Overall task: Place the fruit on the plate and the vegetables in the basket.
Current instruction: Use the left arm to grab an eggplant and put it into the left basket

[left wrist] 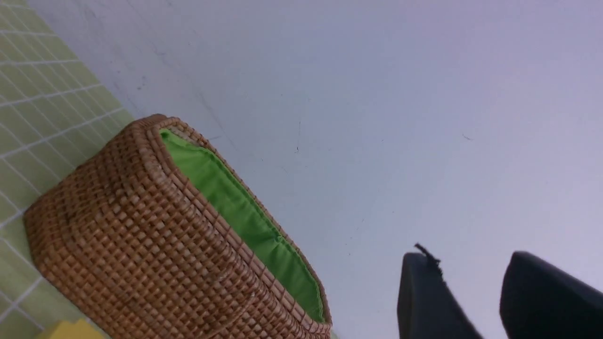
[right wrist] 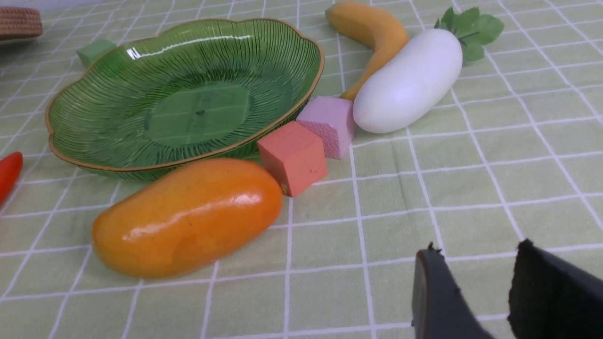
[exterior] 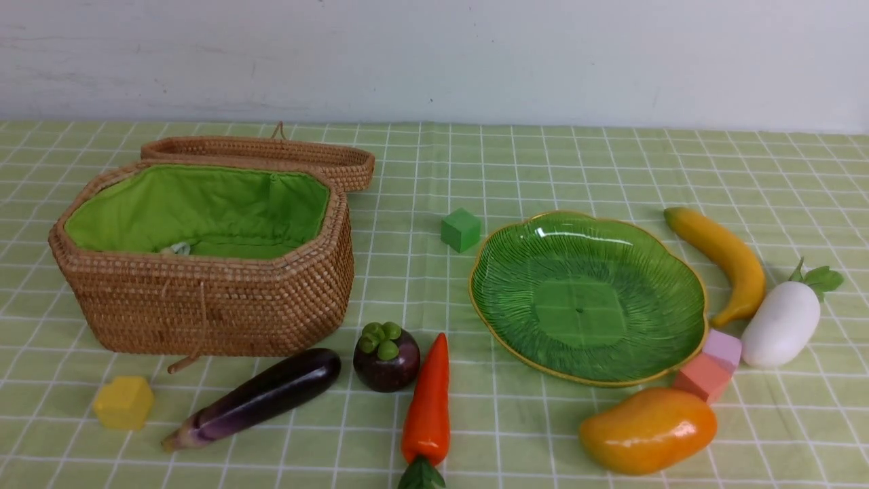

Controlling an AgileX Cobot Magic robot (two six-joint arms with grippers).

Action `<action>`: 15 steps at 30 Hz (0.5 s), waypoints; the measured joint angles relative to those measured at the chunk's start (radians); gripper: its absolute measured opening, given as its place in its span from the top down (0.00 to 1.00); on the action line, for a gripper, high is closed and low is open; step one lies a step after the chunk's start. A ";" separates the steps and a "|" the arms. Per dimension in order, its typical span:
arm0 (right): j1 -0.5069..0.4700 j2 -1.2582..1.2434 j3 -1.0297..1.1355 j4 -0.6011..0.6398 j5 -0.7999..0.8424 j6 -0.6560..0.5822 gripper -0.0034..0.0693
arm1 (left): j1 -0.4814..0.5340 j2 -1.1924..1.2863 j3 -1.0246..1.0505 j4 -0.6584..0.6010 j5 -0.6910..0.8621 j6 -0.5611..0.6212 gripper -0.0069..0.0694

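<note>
Brown wicker basket [exterior: 204, 305] open at left, ribbed green glass plate [exterior: 587, 299] at right, purple eggplant [exterior: 261, 397], round mangosteen [exterior: 387, 356], orange carrot [exterior: 428, 404] in front of them, orange-yellow mango [exterior: 648, 429], yellow banana [exterior: 723, 258], white radish [exterior: 781, 324] near the plate, left gripper [left wrist: 471, 263], right gripper [right wrist: 476, 254] (both parted, empty)

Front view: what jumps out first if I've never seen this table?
The big brown woven wicker basket with bright green lining stands open on the left. On the right lies the wide green ribbed glass plate with a gold rim, empty. Just in front of it, nearest the camera, sits a glossy orange-yellow oval toy mango.
</note>
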 joint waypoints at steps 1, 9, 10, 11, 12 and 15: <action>0.000 0.000 0.001 0.024 -0.009 0.012 0.62 | 0.000 0.000 -0.036 0.041 0.052 -0.008 0.65; 0.000 0.000 0.008 0.359 -0.206 0.101 0.62 | 0.000 0.030 -0.328 0.228 0.409 0.043 0.93; 0.000 0.000 0.008 0.395 -0.239 0.105 0.62 | 0.000 0.057 -0.357 0.232 0.439 0.070 0.93; 0.000 0.000 0.008 0.412 -0.271 0.105 0.62 | 0.000 0.073 -0.379 0.232 0.462 0.094 0.93; 0.000 0.000 0.008 0.434 -0.294 0.105 0.63 | 0.000 0.101 -0.405 0.228 0.493 0.127 0.93; 0.001 0.000 -0.001 0.499 -0.296 0.107 0.66 | 0.000 0.180 -0.461 0.188 0.591 0.226 0.93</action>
